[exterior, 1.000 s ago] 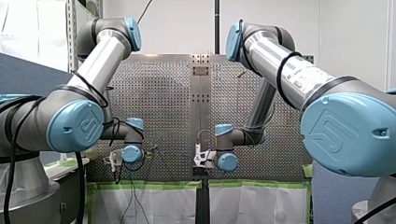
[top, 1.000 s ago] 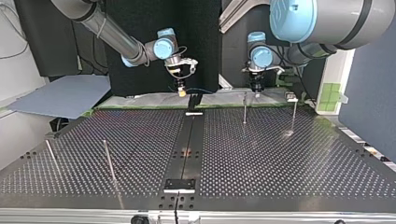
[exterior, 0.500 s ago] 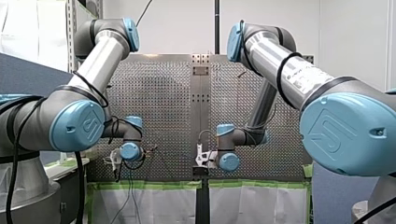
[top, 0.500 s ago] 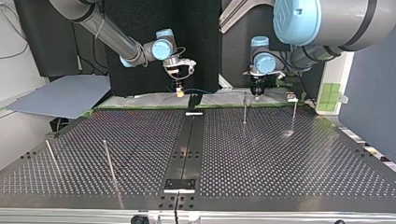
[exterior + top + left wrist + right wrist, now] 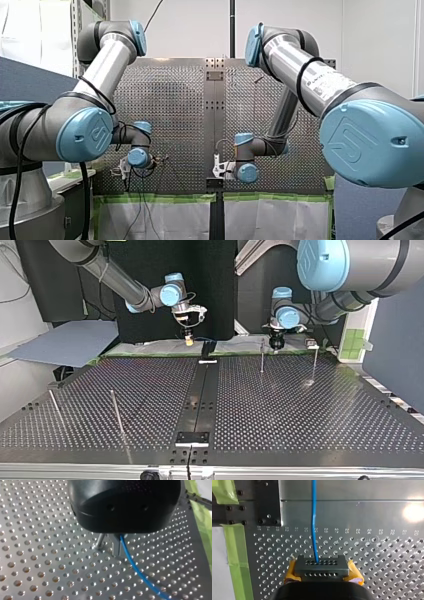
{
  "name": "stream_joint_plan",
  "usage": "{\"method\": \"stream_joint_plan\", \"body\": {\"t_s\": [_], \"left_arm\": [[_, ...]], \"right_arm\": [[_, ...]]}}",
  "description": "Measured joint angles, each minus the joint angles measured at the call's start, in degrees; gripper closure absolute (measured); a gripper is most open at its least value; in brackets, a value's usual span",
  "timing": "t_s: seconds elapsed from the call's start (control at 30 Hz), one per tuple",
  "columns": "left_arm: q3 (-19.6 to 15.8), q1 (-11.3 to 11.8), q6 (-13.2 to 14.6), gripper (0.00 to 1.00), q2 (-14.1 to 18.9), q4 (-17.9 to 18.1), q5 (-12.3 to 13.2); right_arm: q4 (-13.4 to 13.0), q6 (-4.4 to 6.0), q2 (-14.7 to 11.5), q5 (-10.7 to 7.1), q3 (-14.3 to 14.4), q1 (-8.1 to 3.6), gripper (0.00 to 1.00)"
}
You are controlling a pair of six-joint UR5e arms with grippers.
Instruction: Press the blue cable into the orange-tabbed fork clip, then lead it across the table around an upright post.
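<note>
Holding: my right claw (image 5: pixel 320 566) is closed on the blue cable (image 5: pixel 313 517), which runs in between its yellow pads (image 5: pixel 355 572) and leads straight away over the worktop (image 5: pixel 387 562).
Left claw: my left claw (image 5: pixel 106 550) has its metal fingers (image 5: pixel 100 541) narrow, close above the perforated plate. The cable leaves from against one finger and trails off low over the holes, so I judge it pinched there.
Placement: in the top view both claws hang at the worktop's far edge. My right one is left of the centre rail (image 5: pixel 200 400). My left one is to the right, just beside an upright post (image 5: pixel 262 355). A second post (image 5: pixel 315 362) stands further right.
Clip: no orange tab shows in any view. A black fixture (image 5: pixel 207 347) stands at the rail's far end, between the claws; I cannot tell whether it is the fork clip.
Stage: judged from this, the cable is held between the claws and not yet pressed in. The run around a post has not begun.
Risk, grip: the cable is thin and smooth, so a hard pull between the claws could draw it through the pads.
Risk, aim: a slack or skewed span could land beside the fork instead of in it.
Risk, snag: the left claw's closeness to the post and the plate invites a knock or a caught cable.
</note>
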Motion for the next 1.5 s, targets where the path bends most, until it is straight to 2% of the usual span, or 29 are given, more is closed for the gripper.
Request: {"method": "stream_joint_plan", "body": {"t_s": [0.27, 0.5, 0.53, 0.57, 0.63, 0.67, 0.73, 0.77, 0.8, 0.83, 0.87, 0.9, 0.93, 1.13, 1.33, 1.5], "left_arm": [[0.8, 1.1, -0.2, 0.98, 0.0, -0.4, 0.1], [0.8, 1.9, -0.2, 0.98, 0.0, -0.3, 0.1], [0.8, 2.0, -0.2, 0.92, 0.0, -0.2, 0.1], [0.8, 2.1, -0.1, 0.92, 0.0, -0.2, 0.1], [0.8, 2.1, 0.0, 0.77, 0.0, -0.2, 0.1], [0.8, 2.2, 0.1, 0.77, 0.0, -0.2, 0.1], [0.8, 2.2, 0.5, 0.55, 0.0, -0.2, 0.0], [0.8, 2.2, 0.6, 0.55, 0.0, -0.2, 0.0], [0.7, 2.2, 0.8, 0.37, 0.0, -0.3, -0.1], [0.7, 2.2, 0.9, 0.25, 0.0, -0.3, -0.1], [0.7, 2.3, 0.9, 0.25, 0.0, -0.4, 0.0], [0.7, 2.3, 1.1, 0.06, 0.0, -0.6, 0.1], [0.7, 2.3, 1.2, 0.00, 0.0, -0.7, 0.1], [0.7, 2.3, 2.9, 0.00, 0.0, -2.8, 0.2], [0.7, 2.2, 3.0, 0.00, 0.0, -4.5, 0.5], [0.7, 2.1, 2.3, 0.00, 0.0, -5.5, 2.2]], "right_arm": [[0.6, -0.13, 0.0, -0.02, -0.8, -0.80, 1.00], [3.8, -0.71, 0.0, -0.03, -3.5, -1.33, 1.00], [4.2, -0.75, 0.0, -0.04, -3.7, -1.36, 1.00], [4.4, -0.78, 0.0, -0.06, -3.8, -1.39, 1.00], [4.8, -0.89, 0.0, -0.07, -3.9, -1.48, 1.00], [4.9, -0.95, 0.0, -0.08, -3.9, -1.52, 1.00], [5.1, -1.08, 0.0, -0.09, -3.9, -1.62, 1.00], [5.1, -1.13, 0.0, -0.09, -3.9, -1.66, 1.00], [5.2, -1.16, 0.0, -0.09, -3.9, -1.70, 1.00], [5.2, -1.20, 0.0, -0.09, -3.9, -1.75, 1.00], [5.2, -1.21, 0.0, -0.08, -3.9, -1.78, 1.00], [5.2, -1.22, 0.0, -0.06, -3.9, -1.80, 1.00], [5.2, -1.22, 0.0, -0.04, -3.9, -1.82, 1.00], [5.1, -1.26, 0.0, -0.01, -4.0, -1.85, 1.00], [5.0, -1.24, 0.0, 0.05, -4.0, -1.86, 1.00], [5.0, -1.24, 0.0, 0.02, -4.0, -1.86, 1.00]]}}
